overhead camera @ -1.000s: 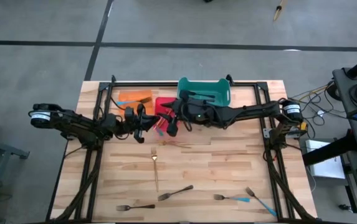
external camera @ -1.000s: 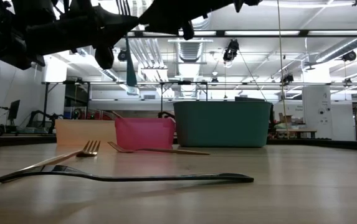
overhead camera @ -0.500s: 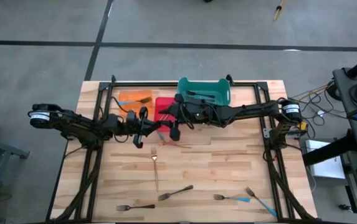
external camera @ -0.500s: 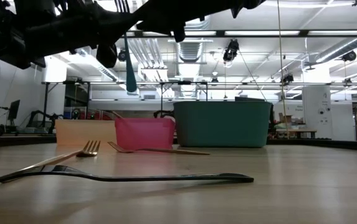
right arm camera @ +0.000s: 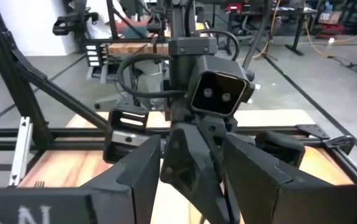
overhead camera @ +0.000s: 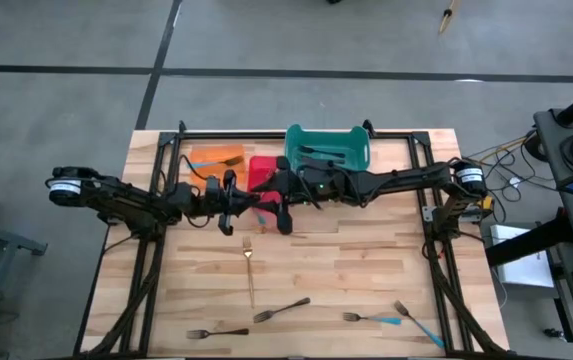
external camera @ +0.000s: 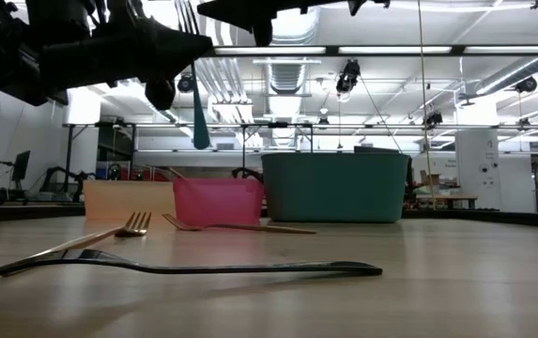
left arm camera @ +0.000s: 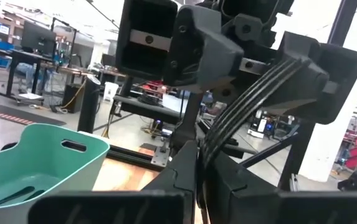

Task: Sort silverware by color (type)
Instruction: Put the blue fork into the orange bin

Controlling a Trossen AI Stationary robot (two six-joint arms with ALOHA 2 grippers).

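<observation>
A blue-handled fork (external camera: pixel 200 120) hangs upright in the air over the table's middle, with its handle down and its tines (external camera: pixel 186 13) up. My left gripper (overhead camera: pixel 232 205) is shut on it, just in front of the red bin. My right gripper (overhead camera: pixel 282 210) faces the left one at close range. It is open, and in the right wrist view its fingers (right arm camera: pixel 142 177) stand either side of the left gripper's fingers (right arm camera: pixel 189 158) without a visible touch. More forks lie on the table. My left gripper holds the blue-handled fork somewhere between its tines and its handle; the gripper's own body hides the place of contact. The fork is lifted clear and stands upright, and its blue handle (external camera: pixel 200 131) hangs straight down below the fingers.
Orange bin (overhead camera: pixel 216 158), red bin (overhead camera: pixel 262 170) and teal bin (overhead camera: pixel 328 148) line the far edge. One gold fork (overhead camera: pixel 249 268) lies mid-table and another (external camera: pixel 236 226) in front of the red bin. Dark forks (overhead camera: pixel 281 310) (overhead camera: pixel 216 332) and a blue-handled fork (overhead camera: pixel 416 322) lie near the near edge.
My right gripper has shifted a little toward the table's near edge while staying face to face with the left gripper; in the low view it has moved up toward the top of the picture. The hanging blue handle has stayed almost where it was.
</observation>
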